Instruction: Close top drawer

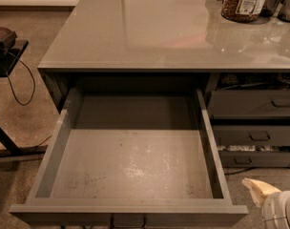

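Note:
The top drawer (130, 163) is pulled far out from under the grey counter, its scuffed pale-grey floor bare. Its front edge runs along the bottom of the view, with the small central pull (128, 220) just showing. My gripper (259, 191) is at the bottom right, outside the drawer's right wall and near its front corner. Only a pale cream fingertip shows, above the white arm body (283, 211). It does not touch the drawer.
Shallower grey drawers (252, 104) stack to the right of the open one. A jar of brown contents (244, 1) and dark containers stand on the countertop (159, 27) at the back right. A black stand with cables (6, 46) is on the floor to the left.

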